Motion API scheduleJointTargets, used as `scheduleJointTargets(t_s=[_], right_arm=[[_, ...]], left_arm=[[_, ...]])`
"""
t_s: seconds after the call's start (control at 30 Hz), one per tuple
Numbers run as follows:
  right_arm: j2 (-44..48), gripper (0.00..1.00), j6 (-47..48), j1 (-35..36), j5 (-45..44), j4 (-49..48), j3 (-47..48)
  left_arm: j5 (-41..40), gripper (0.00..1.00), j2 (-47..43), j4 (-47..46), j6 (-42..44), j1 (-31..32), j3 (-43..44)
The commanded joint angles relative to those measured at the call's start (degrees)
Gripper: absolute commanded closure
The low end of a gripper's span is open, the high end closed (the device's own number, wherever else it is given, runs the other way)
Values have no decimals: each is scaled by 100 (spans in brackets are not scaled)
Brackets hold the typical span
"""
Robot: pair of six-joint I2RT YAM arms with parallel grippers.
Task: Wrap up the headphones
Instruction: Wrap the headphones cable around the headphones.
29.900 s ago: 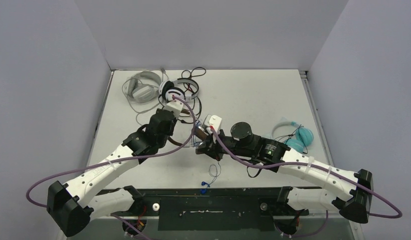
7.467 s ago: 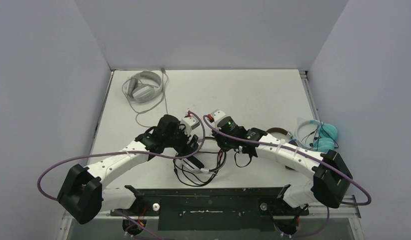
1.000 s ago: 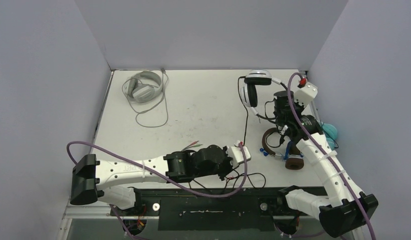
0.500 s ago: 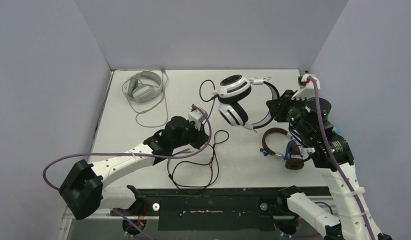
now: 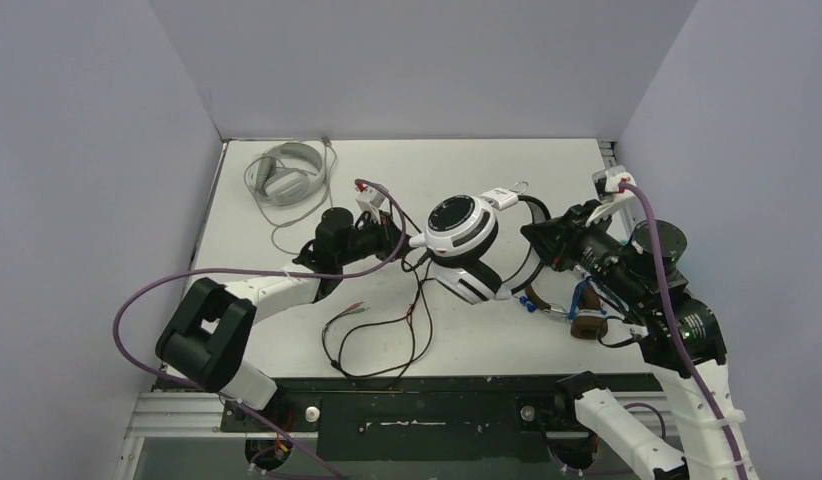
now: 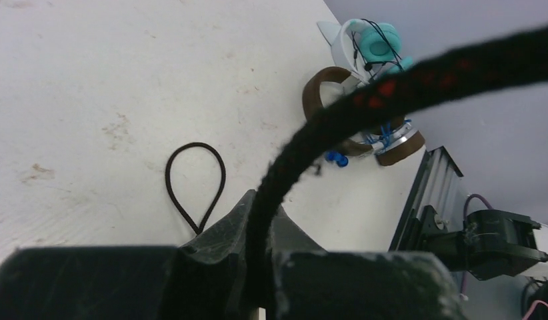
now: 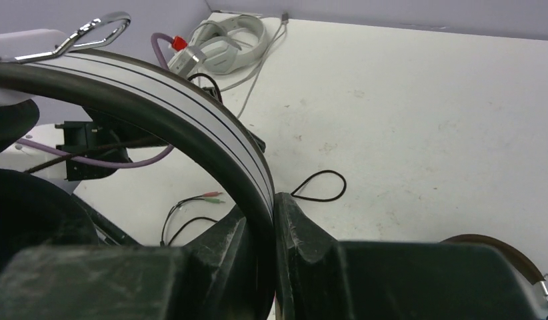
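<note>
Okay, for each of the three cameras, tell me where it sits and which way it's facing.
Top external: above and behind the arm bases, looking down on the table; both arms show.
Left wrist: on the left arm, facing rightward past its left fingers, shut on the black cable, towards the brown headphones.
Right wrist: on the right arm, facing far-left past its right fingers, shut on the black-and-white headphones, towards the pale grey headphones.
Shared: both wrist views show the brown headphones.

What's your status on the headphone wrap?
Right gripper shut on band of black-and-white headset. Left gripper shut on its cable. Brown headset by right arm.
</note>
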State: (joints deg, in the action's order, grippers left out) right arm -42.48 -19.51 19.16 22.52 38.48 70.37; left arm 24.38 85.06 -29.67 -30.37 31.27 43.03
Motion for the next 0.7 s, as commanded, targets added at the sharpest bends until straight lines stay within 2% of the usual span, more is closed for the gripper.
scheduleJointTargets(t_s=[0.0,0.13,0.37,0.5,0.6,0.67], right_arm=[[255,100,-320,-14,49,-706,100],[115,100,-151,-17,1771,-1014,83],[-5,100,70,-10,3514,-1127,-238],[11,100,163,81,3797,-1025,-460],[-43,100,372,189,3553,-658,-596],[-134,100,556,276,3254,-353,-710]], left_arm=[[700,100,564,-1299,-787,-9,89],[841,100,989,-1269,-781,-15,402],[1192,100,1854,-1427,-1039,144,1350],[1414,100,2209,-1241,-1023,254,2055],[1429,100,2273,-853,-802,249,2547],[1414,100,2295,-276,-473,255,2987]])
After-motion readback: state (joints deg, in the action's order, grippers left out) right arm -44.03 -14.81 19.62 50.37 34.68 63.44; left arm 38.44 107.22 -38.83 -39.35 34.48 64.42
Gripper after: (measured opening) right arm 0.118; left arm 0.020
